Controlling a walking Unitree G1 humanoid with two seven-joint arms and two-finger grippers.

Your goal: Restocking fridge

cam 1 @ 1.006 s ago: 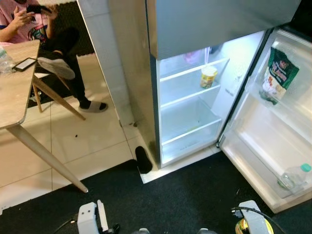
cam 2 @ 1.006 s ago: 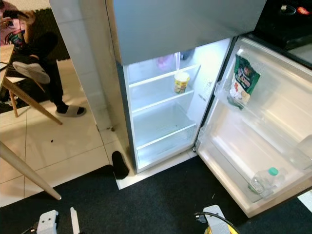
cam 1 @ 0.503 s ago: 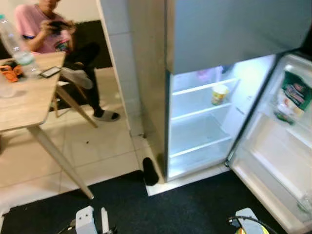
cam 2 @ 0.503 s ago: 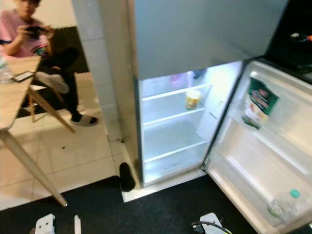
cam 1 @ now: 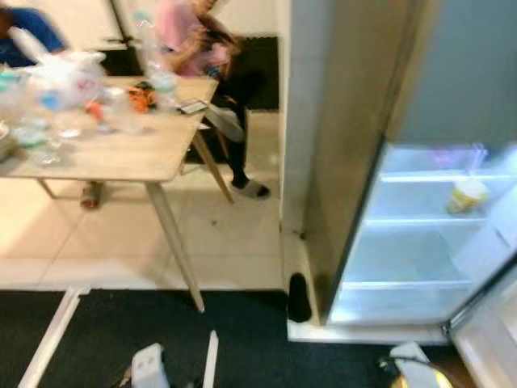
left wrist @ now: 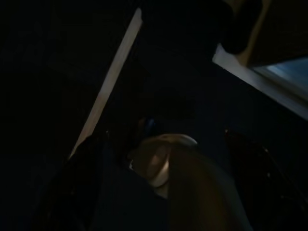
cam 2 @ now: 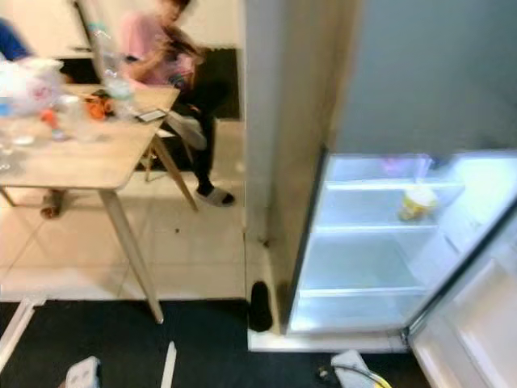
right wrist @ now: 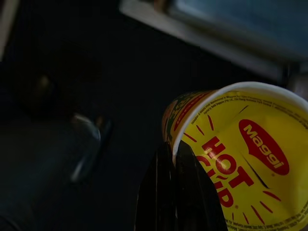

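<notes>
A yellow Maggi Hot Cup noodle cup [right wrist: 240,154] sits in my right gripper [right wrist: 195,161], which is shut on it; one black finger [right wrist: 175,192] presses its side. The right arm [cam 1: 416,370] hangs low over the black mat, in front of the open fridge [cam 1: 420,234]. Its lit compartment has white shelves, and another noodle cup [cam 1: 468,194] stands on the middle one. My left arm [cam 1: 149,368] hangs idle at the lower left. Its wrist view is very dark, with only the mat, a pale strip [left wrist: 113,77], the fridge's corner and an unclear object between the fingers to make out.
A wooden table [cam 1: 121,158] at the left carries bottles, bags and small items. One person in pink [cam 1: 194,32] sits behind it and another in blue [cam 1: 24,32] at the far left. A black slipper [cam 1: 299,295] lies by the fridge base. A white strip [cam 1: 212,360] lies on the mat.
The camera has swung to the left: the fridge has slid to the right edge, its door shelves have left the picture, and more of the table and a second person have come into view.
</notes>
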